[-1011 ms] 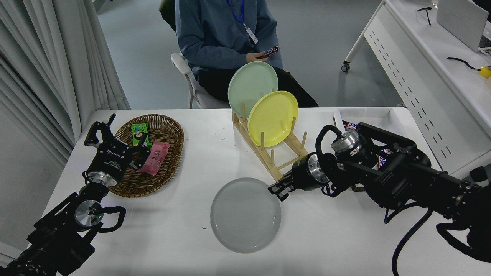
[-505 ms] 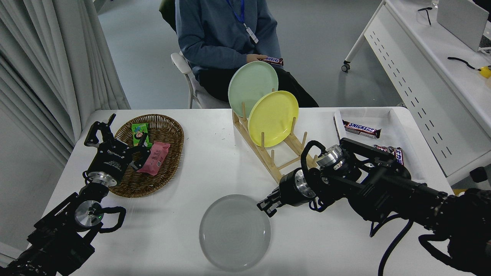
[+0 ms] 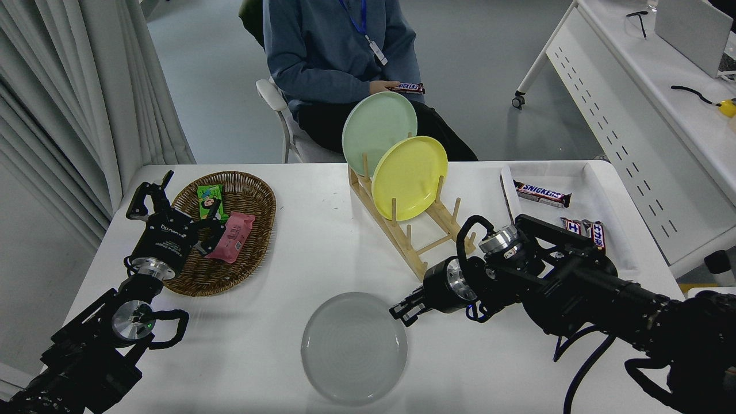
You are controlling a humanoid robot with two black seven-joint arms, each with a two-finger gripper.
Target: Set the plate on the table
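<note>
The grey plate [image 3: 354, 347] is held just above the white table [image 3: 322, 230], near its front edge; the right gripper [image 3: 403, 311] grips the plate's upper right rim. The left gripper [image 3: 150, 192] is parked at the lower left beside the wicker basket [image 3: 253, 241], its fingers spread apart and holding nothing. The basket holds a green snack packet [image 3: 209, 200] and a pink snack packet [image 3: 232, 236], lying side by side; the wooden dish rack [image 3: 406, 238] behind the grey plate holds a yellow plate [image 3: 409, 177] and a light green plate [image 3: 375, 127], both standing on edge in its slots; a white tray [image 3: 598, 184] at the right holds several chocolate bars [image 3: 541, 194]. A person [image 3: 333, 52] sits at the far side, with a chocolate bar in hand.
</note>
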